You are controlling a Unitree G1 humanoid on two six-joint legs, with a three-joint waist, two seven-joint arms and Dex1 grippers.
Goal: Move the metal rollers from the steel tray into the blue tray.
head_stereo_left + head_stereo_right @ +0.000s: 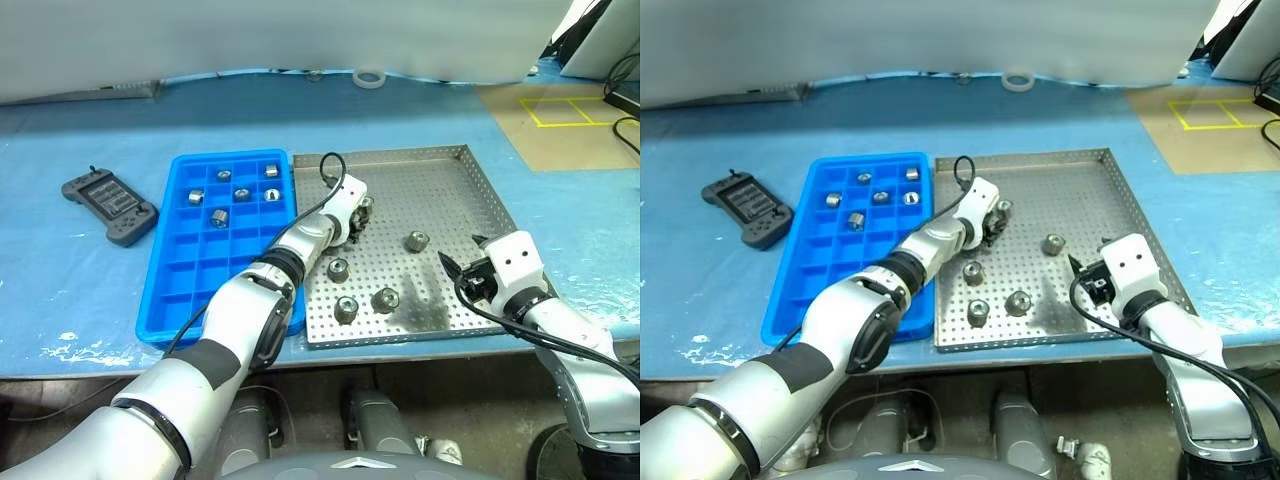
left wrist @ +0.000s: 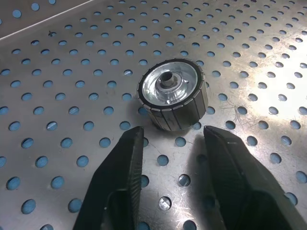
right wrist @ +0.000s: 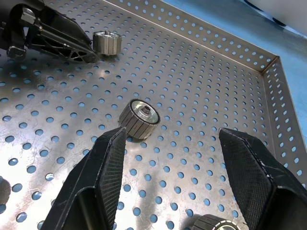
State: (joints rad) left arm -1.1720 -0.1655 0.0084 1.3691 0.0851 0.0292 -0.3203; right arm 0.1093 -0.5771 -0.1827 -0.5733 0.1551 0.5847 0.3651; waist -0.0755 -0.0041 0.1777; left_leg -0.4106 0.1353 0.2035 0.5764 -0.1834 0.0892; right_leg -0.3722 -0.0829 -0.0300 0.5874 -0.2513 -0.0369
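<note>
Now | ribbed silvery roller (image 2: 172,99) on perforated steel tray (image 2: 57,72) | both tools parted, unladen

A robotics test bench in a workshop or lab: a long worktable (image 1: 80,330) covered in blue sheeting carries a perforated steel tray (image 1: 455,170) of small metal rollers (image 1: 417,241) and, touching its left rim, a blue tray (image 1: 170,285) of square compartments. A black handheld controller (image 1: 110,206) lies near the table's left end, a roll of white tape (image 1: 369,77) at its far edge. Yellow marking tape (image 1: 565,111) frames squares on a tan board (image 1: 590,140) at the far right corner, with black cables (image 1: 622,80) beside it.
</note>
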